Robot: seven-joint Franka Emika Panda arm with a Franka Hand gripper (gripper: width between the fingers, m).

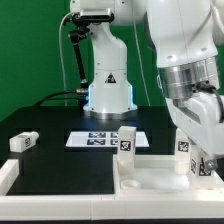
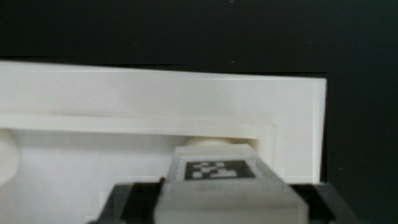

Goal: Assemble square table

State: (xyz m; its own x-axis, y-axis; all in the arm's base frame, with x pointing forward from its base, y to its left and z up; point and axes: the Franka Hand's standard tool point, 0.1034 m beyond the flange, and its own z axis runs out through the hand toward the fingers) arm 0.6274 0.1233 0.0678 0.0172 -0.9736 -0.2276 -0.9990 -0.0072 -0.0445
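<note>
The white square table top (image 1: 150, 186) lies at the front on the exterior view's right, and its corner fills the wrist view (image 2: 125, 100). Two white legs (image 1: 126, 141) with tags stand upright at its far edge. My gripper (image 1: 199, 160) is down over the top's corner on the exterior view's right, shut on another tagged leg (image 1: 184, 147). In the wrist view this leg (image 2: 221, 180) sits between my two dark fingers (image 2: 128, 205), its far end at a corner hole (image 2: 215, 141). A fourth leg (image 1: 22, 142) lies loose on the exterior view's left.
The marker board (image 1: 100, 139) lies flat in front of the robot base (image 1: 108, 92). A low white border rail (image 1: 12, 176) runs along the front on the exterior view's left. The black table mat (image 1: 60, 160) lies between them.
</note>
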